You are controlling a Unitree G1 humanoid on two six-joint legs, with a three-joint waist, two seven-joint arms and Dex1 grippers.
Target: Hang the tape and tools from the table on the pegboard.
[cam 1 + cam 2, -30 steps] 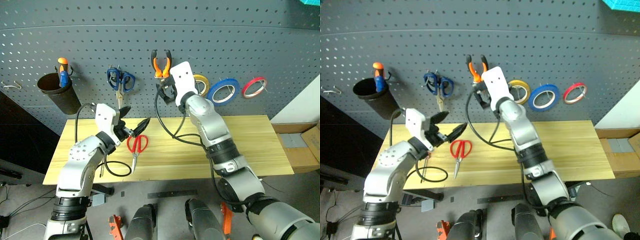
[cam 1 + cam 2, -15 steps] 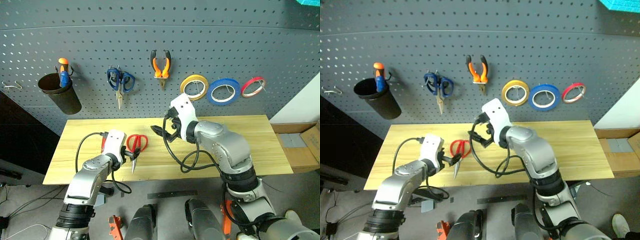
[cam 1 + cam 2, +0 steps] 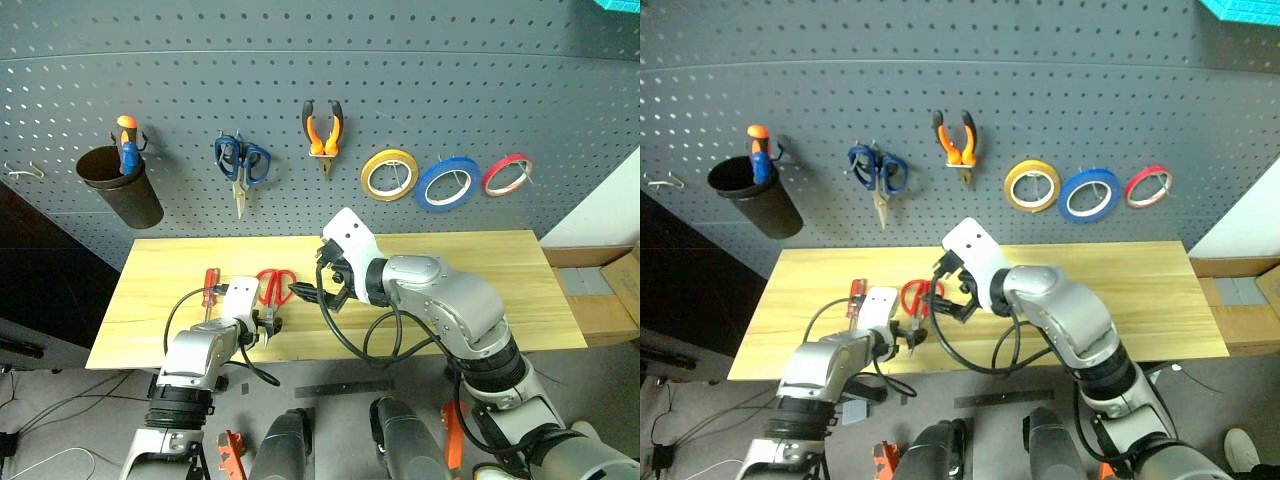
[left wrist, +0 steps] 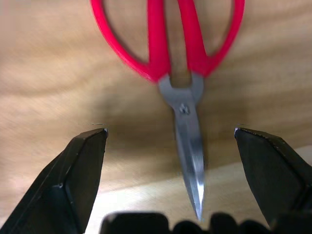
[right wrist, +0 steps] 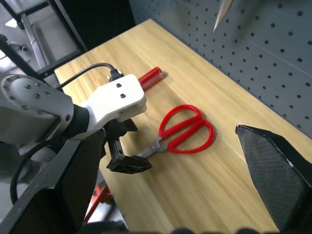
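Two tools wait on the table (image 3: 480, 270): red screwdriver (image 3: 210, 289) at nine o'clock; red scissors (image 3: 272, 291) centre, blades straddled by my wide-open left gripper (image 4: 170, 139) for pickup. Right gripper (image 3: 318, 292) gapes empty. Blue tape (image 3: 447, 182) already hangs at two o'clock.

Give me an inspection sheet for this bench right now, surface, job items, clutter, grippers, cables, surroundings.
Surface: table, light wood.
Job's things: red scissors and red screwdriver flat on table; pliers and blue tape hung on pegboard.
Clutter: blue scissors, yellow roll, red roll, cup on board.
Grippers: left gripper open, straddling scissor blades; right gripper open, beside the handles.
Cables: black loops at both wrists.
Surroundings: cardboard box.
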